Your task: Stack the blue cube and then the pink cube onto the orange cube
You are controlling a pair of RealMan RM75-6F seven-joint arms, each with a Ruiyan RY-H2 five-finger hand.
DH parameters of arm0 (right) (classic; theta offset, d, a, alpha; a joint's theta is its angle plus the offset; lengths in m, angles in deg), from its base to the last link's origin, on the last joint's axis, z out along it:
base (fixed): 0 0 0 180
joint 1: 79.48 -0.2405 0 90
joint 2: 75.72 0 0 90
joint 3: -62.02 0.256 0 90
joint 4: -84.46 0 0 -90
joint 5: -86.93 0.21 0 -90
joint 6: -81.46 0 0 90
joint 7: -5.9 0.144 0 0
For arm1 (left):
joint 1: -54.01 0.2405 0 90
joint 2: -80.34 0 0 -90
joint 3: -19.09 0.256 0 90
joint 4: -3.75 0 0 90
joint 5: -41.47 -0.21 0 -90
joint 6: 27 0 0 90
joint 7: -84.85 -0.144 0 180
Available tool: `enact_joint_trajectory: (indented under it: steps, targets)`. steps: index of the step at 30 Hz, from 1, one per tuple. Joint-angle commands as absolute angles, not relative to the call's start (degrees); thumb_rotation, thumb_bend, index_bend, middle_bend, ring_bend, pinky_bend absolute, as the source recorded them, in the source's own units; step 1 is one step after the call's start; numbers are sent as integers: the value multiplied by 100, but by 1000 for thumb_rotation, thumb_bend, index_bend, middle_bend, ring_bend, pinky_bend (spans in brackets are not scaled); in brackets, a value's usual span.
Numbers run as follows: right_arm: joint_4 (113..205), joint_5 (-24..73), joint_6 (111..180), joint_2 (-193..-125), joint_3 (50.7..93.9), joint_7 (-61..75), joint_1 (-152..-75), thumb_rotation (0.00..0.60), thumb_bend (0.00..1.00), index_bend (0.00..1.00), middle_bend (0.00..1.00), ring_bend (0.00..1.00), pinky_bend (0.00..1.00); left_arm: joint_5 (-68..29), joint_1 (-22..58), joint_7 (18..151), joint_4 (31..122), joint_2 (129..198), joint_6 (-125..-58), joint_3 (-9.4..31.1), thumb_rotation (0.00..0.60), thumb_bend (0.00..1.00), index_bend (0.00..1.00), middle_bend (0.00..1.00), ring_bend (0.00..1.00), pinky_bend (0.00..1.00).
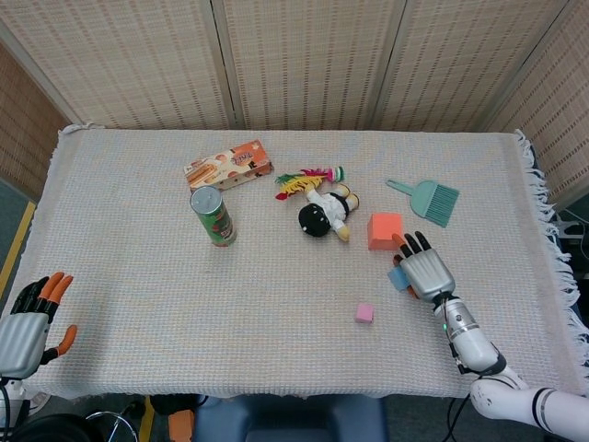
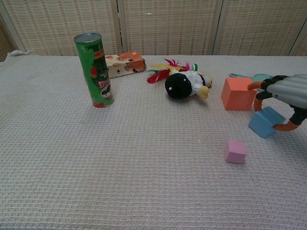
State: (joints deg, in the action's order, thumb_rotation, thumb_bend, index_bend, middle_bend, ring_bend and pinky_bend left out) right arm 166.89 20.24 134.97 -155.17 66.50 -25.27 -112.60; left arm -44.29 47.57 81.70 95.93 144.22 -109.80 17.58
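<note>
The blue cube is gripped by the right hand, fingers curled over its top and thumb at its side; it sits tilted, just beside the orange cube. The pink cube lies apart on bare cloth nearer the front edge. The left hand is held off the table's front-left corner, fingers spread, nothing held. Open cloth is seen between the can and the cubes.

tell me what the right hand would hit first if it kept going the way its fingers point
Probably the orange cube. The right hand sits over the blue cube, fingers aimed up the table toward the orange one just ahead. Height is unclear, so it might pass above it.
</note>
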Motion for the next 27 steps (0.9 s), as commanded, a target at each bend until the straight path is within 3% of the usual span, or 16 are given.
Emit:
enact_joint_trajectory:
  steps: [1, 11, 17, 27]
  targets:
    - [16744, 1999, 13528, -15468, 6651, -2502, -11254, 600, 183, 441, 0, 0, 0, -4436, 4757, 8178, 9594, 14418, -10982, 1761, 600, 423, 0, 0, 0, 85]
    - [17860, 2350, 13889, -14661, 7067, -2438, -11266, 600, 183, 468, 0, 0, 0, -4541, 4761, 8288, 9634, 14368, -11013, 1799, 600, 421, 0, 0, 0, 85]
    - [18408, 3544, 13876, -14461, 7585, -2808, -11646, 600, 183, 469, 0, 0, 0, -4574, 4765, 8391, 9644, 14332, -11033, 1805, 600, 422, 0, 0, 0, 85]
    - [18378, 6334, 14723, -15069, 8280, -4203, -12836, 600, 183, 480, 0, 0, 0, -4698, 4742, 8614, 9683, 14244, -10964, 1889, 600, 422, 0, 0, 0, 85]
